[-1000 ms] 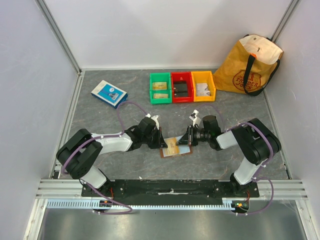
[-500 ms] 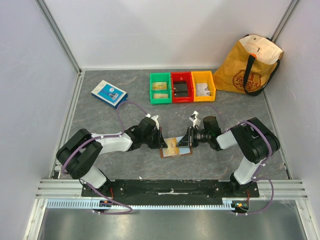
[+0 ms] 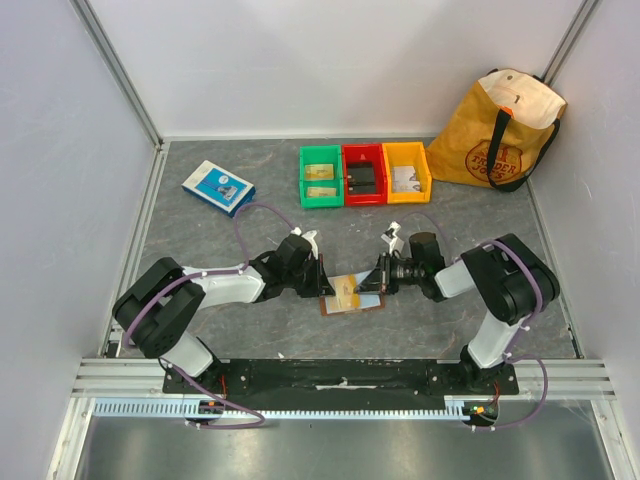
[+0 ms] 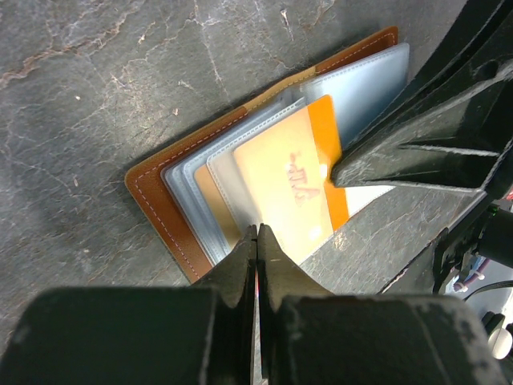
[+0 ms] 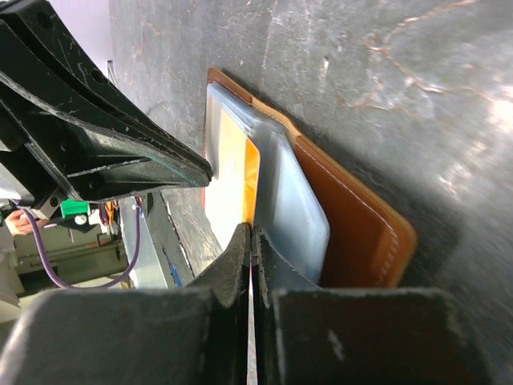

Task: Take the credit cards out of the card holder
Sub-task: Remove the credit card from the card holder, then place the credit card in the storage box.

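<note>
The card holder (image 3: 372, 299) lies open on the table between my two arms, brown leather (image 4: 160, 208) outside with pale blue-grey sleeves. A tan-gold credit card (image 4: 280, 176) with an orange band sticks partly out of a sleeve; a second tan card (image 4: 210, 196) shows under the sleeves. My left gripper (image 4: 256, 233) is shut, its tips at the card's near edge. My right gripper (image 5: 250, 234) is shut, its tip touching the card's orange band (image 5: 250, 172). In the top view the left gripper (image 3: 325, 285) and right gripper (image 3: 377, 280) flank the holder.
Green (image 3: 321, 176), red (image 3: 364, 176) and yellow (image 3: 407, 172) bins stand at the back; the green one holds tan cards. A blue-and-white flat box (image 3: 219, 187) lies back left. A yellow tote bag (image 3: 497, 130) stands back right. Walls enclose the table.
The right arm's wrist has shifted very slightly. Both grippers stay shut at the card holder, and the card has slid a little to the right; the holder lies as before.
</note>
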